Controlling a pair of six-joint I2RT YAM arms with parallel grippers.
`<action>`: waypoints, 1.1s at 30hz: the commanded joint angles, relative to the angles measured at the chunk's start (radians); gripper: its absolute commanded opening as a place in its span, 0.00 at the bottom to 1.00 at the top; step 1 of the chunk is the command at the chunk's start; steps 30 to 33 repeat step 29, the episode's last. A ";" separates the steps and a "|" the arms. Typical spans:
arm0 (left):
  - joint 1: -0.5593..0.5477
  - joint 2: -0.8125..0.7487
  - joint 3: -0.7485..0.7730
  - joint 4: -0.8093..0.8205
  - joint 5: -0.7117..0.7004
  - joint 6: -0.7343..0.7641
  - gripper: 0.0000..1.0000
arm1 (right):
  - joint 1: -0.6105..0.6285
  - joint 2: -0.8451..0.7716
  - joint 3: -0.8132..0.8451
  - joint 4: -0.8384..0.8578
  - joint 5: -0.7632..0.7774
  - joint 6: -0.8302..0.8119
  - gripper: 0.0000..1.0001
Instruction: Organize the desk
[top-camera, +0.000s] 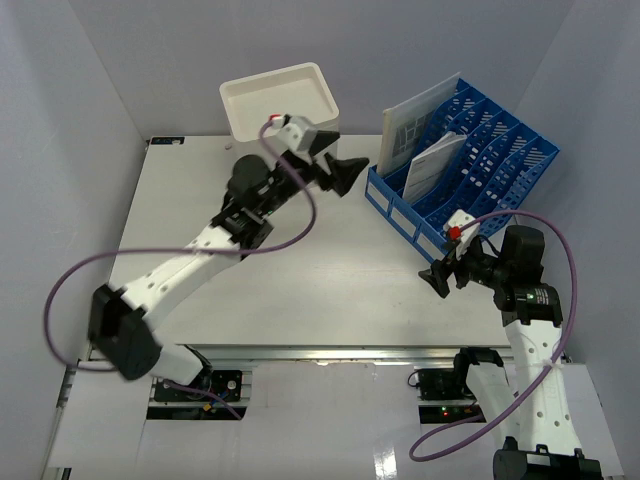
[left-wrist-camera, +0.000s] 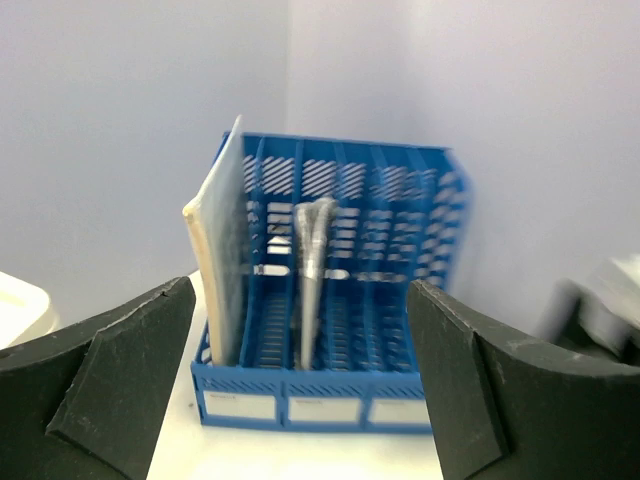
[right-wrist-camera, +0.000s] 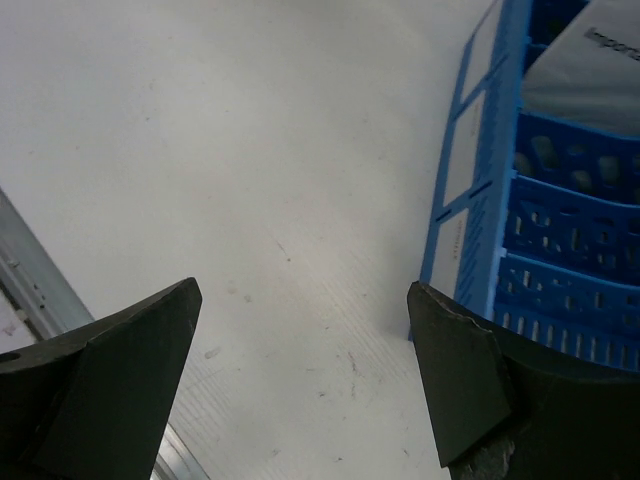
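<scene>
Left jaws hang wide and empty up by the white tray (top-camera: 280, 100), facing the blue file rack (top-camera: 500, 150). Right jaws, wide too, hover low over the white worktop (top-camera: 330, 290) spread beneath both arms. Seemingly between placements; the next move needs a fresh target, clear of the rack.

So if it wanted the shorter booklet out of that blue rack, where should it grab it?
Probably by its top edge, coming down from above. The booklet stands upright on its edge in a slot of the blue rack, with dividers on either side of it lower down, so only its upper part is free. Pinching across its thin thickness and lifting straight up looks safest.
</scene>
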 joint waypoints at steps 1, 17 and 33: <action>0.003 -0.352 -0.343 -0.345 -0.025 -0.021 0.98 | -0.009 0.007 0.065 0.068 0.146 0.177 0.90; 0.006 -1.059 -0.554 -0.897 -0.096 -0.246 0.98 | -0.009 -0.250 -0.084 0.206 0.503 0.419 0.90; 0.006 -1.001 -0.627 -0.869 -0.063 -0.311 0.98 | -0.009 -0.292 -0.126 0.172 0.539 0.398 0.90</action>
